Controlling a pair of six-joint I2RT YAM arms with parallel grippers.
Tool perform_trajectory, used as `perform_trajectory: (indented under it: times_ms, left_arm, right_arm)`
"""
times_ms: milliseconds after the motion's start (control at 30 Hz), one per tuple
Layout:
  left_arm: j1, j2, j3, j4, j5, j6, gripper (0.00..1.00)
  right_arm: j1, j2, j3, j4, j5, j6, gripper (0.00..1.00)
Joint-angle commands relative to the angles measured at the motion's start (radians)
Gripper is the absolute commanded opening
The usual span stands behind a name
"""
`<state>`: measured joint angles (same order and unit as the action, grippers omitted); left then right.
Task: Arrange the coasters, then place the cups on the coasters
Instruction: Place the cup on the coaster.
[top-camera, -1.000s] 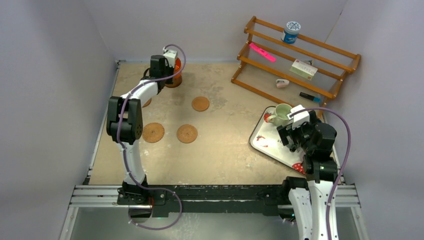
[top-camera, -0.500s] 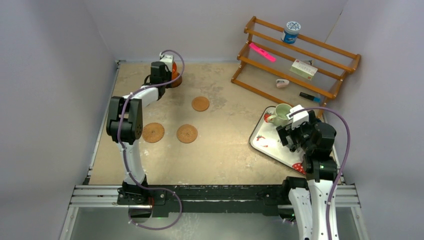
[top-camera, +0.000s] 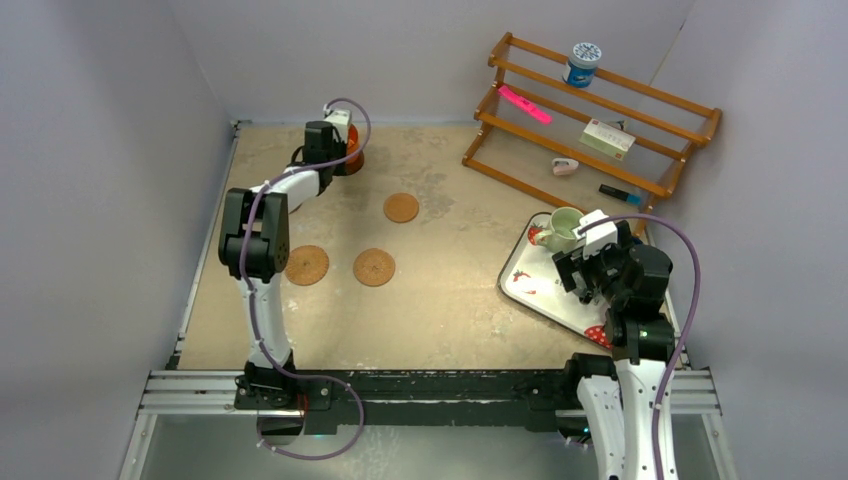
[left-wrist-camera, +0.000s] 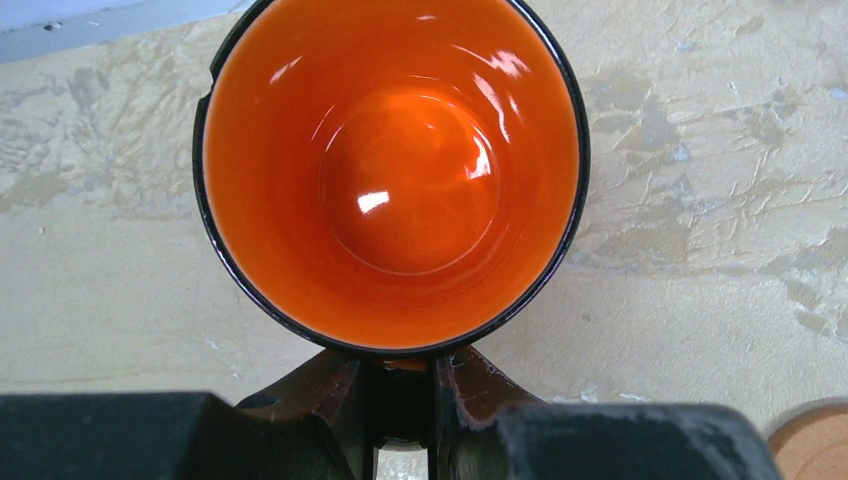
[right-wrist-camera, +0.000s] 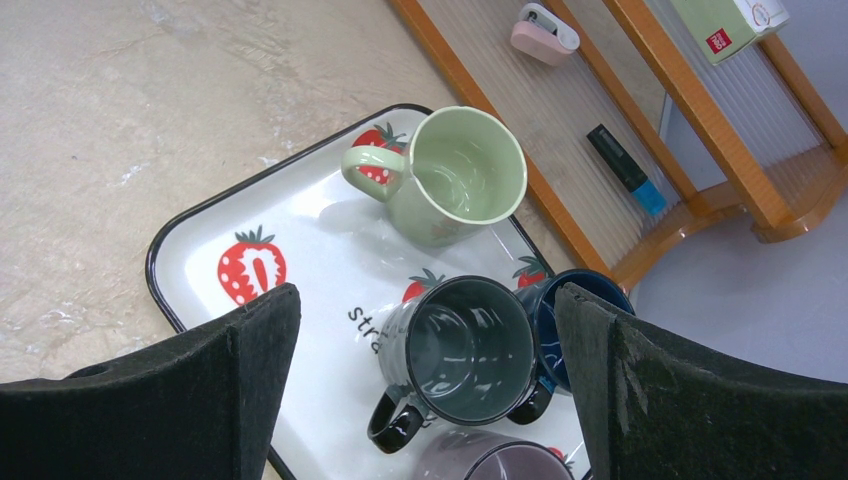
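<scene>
We see a robot lab: plain grey walls (top-camera: 100, 150) around a worn surface (top-camera: 450, 300), two arms (top-camera: 262, 240) bolted to a metal rail (top-camera: 430, 385).

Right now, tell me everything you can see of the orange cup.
The orange cup is round and glossy orange inside, with a thin dark rim. It is empty and upright, near the far edge of the table, left of centre. The left gripper is shut on its near side, likely on the handle. Whether its base touches anything cannot be told.
</scene>
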<state>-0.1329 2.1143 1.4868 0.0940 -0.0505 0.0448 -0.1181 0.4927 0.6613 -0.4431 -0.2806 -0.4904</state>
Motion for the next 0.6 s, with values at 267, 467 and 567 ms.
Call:
perform_trajectory:
  times_ms: [267,467,567]
  left_arm:
    - [0.007,0.007,0.105,0.022,0.037,-0.031,0.00]
    - [0.007,0.023,0.122,0.001,0.018,-0.033,0.00]
    - [0.007,0.028,0.127,-0.011,0.005,-0.036,0.00]
  right_arm:
    - [0.003,0.000,-0.008,0.012,-0.029,-0.008,0.99]
    - [0.003,-0.002,-0.009,0.012,-0.032,-0.009,0.99]
    - [0.003,-0.001,-0.009,0.012,-0.034,-0.010,0.99]
